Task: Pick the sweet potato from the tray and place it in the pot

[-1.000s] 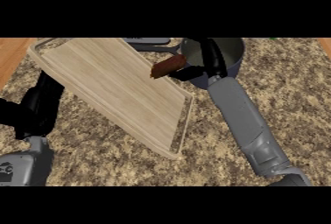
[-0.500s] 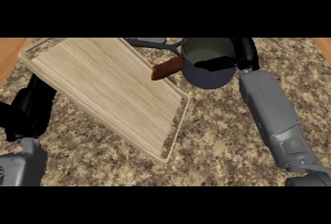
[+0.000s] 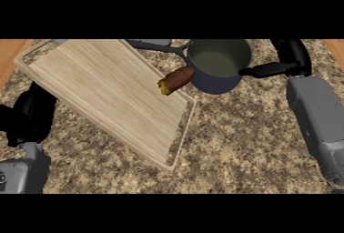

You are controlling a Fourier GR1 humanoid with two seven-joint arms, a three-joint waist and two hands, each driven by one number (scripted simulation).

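Lying against the outside wall of the pot (image 3: 216, 63), the sweet potato (image 3: 177, 79) rests at the far right edge of the tray (image 3: 101, 95), one end touching the pot's side, not inside it. No hand holds it. In the earlier frames it sat at the dark pot's left, with the right hand to its right; now the right hand (image 3: 285, 61) has pulled away to the far side of the pot, well to the right of the potato, with the pot standing between them. Its fingers look extended toward the pot's rim, released, gripping nothing visible.

Pot interior appears empty, pale greenish bottom showing.

Left hand (image 3: 30, 113) shows at the lower left beside the tray's near edge, dark and bunched; whether its fingers are curled I cannot tell.

Judgement: placement not achieved. The potato seems to have gone wide of the rim and stopped at the pot's left flank. Next step probably needs a fresh reach across or around the pot to re-grasp it from the tray edge. Table (image 3: 249, 145) is speckled stone.
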